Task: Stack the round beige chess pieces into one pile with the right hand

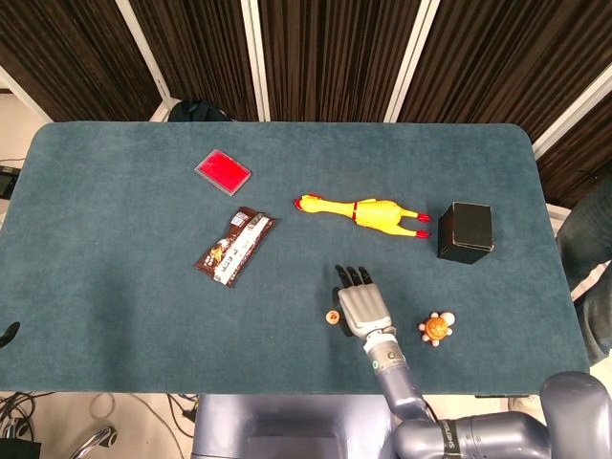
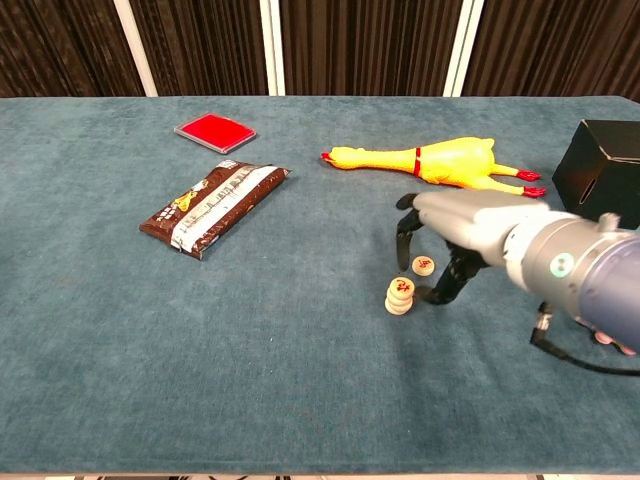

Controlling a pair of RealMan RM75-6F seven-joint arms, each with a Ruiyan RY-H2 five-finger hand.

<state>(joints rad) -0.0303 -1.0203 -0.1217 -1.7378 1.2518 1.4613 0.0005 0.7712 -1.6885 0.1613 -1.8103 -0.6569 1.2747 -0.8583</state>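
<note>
A short stack of round beige chess pieces (image 2: pixel 400 296) stands on the blue table, seen from above as one disc (image 1: pixel 332 317). One loose beige piece (image 2: pixel 423 265) lies flat just behind and to the right of the stack. My right hand (image 2: pixel 452 232) hovers over the loose piece, palm down. Its fingers (image 2: pixel 404 228) hang behind the piece and the thumb (image 2: pixel 446 285) reaches down in front, with nothing held. In the head view the right hand (image 1: pixel 360 304) hides the loose piece and sits just right of the stack. A fingertip of my left hand shows at the left edge of the head view.
A yellow rubber chicken (image 1: pixel 361 210) lies beyond the hand, and a black box (image 1: pixel 466 230) stands at the right. A brown snack packet (image 1: pixel 235 246) and a red card (image 1: pixel 223 171) lie to the left. A small orange toy (image 1: pixel 436 328) sits right of the hand.
</note>
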